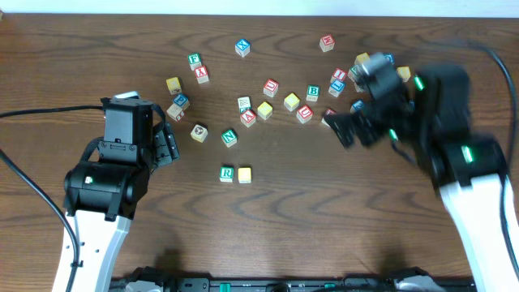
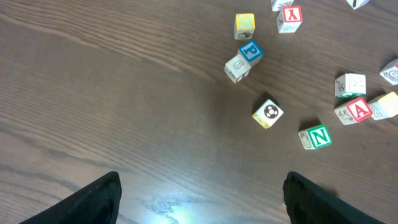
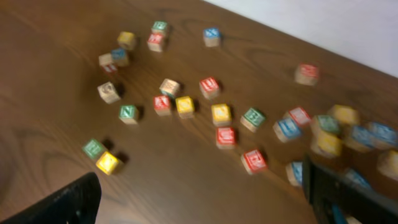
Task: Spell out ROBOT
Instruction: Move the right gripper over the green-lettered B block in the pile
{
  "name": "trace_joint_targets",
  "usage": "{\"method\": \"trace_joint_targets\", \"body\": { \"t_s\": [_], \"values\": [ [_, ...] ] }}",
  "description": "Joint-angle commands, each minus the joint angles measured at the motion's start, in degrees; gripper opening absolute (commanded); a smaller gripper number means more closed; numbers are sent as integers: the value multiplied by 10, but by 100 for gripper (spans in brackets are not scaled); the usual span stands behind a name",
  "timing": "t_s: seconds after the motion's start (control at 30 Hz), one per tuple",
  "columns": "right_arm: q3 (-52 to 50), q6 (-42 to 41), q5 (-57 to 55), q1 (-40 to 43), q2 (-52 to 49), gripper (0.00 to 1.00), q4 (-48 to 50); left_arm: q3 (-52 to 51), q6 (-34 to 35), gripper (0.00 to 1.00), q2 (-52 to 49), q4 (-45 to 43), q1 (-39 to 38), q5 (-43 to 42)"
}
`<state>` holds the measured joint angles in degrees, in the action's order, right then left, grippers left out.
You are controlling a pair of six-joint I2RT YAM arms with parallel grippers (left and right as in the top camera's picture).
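A green R block [image 1: 227, 173] and a yellow block [image 1: 244, 174] sit side by side at the table's middle front; both also show in the right wrist view, the R block [image 3: 94, 148] beside the yellow one [image 3: 108, 162]. A green B block [image 1: 312, 92] lies among the scattered letter blocks behind. My left gripper [image 1: 166, 146] is open and empty over bare wood [image 2: 202, 186], left of the R block. My right gripper [image 1: 345, 130] is blurred, open and empty [image 3: 202, 186], above the table by the right cluster of blocks.
Several letter blocks are scattered across the back half: green N [image 1: 229, 137], red A [image 1: 248, 118], blue P [image 1: 180, 100], red Y [image 1: 203, 75], blue X [image 1: 242, 47]. A dense cluster lies at the back right [image 1: 361, 69], partly under my right arm.
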<state>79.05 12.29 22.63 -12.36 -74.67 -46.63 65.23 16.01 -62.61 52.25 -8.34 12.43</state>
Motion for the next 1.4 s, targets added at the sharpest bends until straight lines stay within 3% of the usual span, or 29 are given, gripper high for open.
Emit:
{"method": "trace_joint_targets", "body": {
  "t_s": [0.0, 0.13, 0.43, 0.6, 1.27, 1.37],
  "values": [
    [59, -23, 28, -12, -77, 99, -17, 14, -10, 82, 1, 0, 2, 11],
    [89, -109, 26, -21, -151, 99, 28, 14, -10, 82, 1, 0, 2, 11],
    [304, -211, -168, -92, -346, 99, -99, 14, -10, 82, 1, 0, 2, 12],
    [388, -313, -236, -102, -435, 99, -106, 14, -10, 82, 1, 0, 2, 11],
    [393, -502, -295, -81, -569, 99, -111, 14, -10, 82, 1, 0, 2, 11],
    [393, -544, -315, -84, -572, 95, -115, 14, -10, 82, 1, 0, 2, 11]
  ]
}}
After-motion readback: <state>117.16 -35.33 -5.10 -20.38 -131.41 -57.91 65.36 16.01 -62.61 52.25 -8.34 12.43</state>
